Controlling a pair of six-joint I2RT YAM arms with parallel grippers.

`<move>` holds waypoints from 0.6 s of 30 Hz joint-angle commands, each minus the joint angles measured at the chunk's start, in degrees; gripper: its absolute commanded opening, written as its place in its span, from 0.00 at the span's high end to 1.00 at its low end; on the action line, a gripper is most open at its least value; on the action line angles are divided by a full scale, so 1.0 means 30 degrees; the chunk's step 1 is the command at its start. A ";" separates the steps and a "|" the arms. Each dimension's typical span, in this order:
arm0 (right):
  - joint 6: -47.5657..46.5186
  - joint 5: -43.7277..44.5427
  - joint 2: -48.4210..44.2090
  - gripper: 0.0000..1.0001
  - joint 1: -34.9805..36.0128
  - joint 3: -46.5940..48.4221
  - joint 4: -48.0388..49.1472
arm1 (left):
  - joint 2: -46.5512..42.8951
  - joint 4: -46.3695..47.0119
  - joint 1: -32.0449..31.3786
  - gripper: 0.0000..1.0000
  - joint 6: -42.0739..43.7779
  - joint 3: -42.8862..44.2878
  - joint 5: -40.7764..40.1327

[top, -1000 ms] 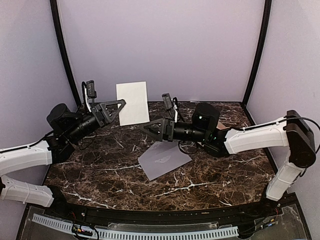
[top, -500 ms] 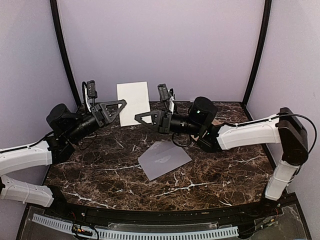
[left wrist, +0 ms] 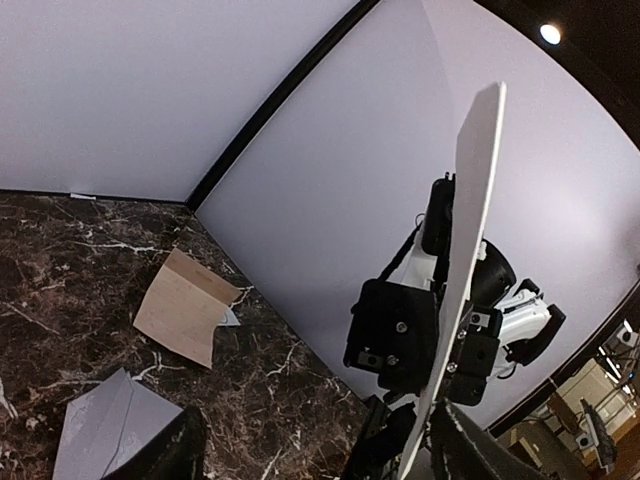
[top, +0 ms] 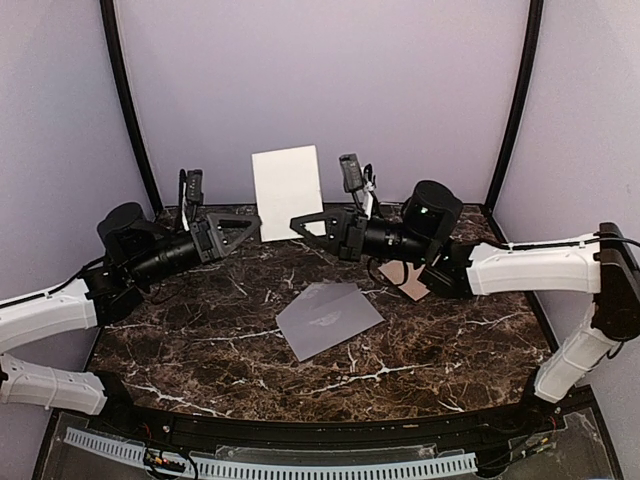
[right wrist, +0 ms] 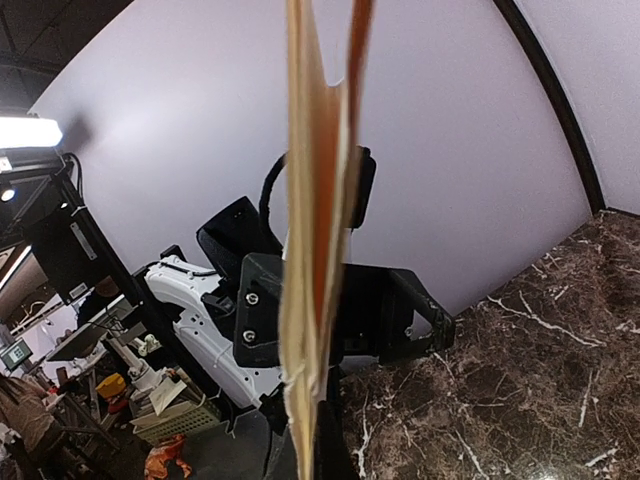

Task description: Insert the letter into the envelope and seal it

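Lavender walls (top: 330, 80) enclosing dark marble table (top: 200, 340). Right gripper (top: 298, 222) pinching letter (top: 288, 180) upright, holding it clear for insertion. Left gripper (top: 256, 216) standing spread-fingered at its nine o'clock. Envelope (top: 328, 318) lying flat at letter's six o'clock.

Robotics lab test booth: plain lavender walls (top: 320, 80) enclose a dark marble-patterned table (top: 200, 350); a cluttered workspace with a monitor (right wrist: 15, 355) lies beyond.

Letter (right wrist: 305, 200): blurred, cut off top and bottom, right wrist view.
Envelope (left wrist: 100, 432): cut by left wrist view's bottom edge.
Brown paper (top: 415, 288): partly behind right arm (top: 520, 268).
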 commanded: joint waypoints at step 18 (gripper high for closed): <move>-1.1264 -0.4486 -0.0562 1.00 -0.1393 0.4265 -2.0976 | 0.4436 -1.5830 0.1763 0.07 1.3656 0.9618 0.5457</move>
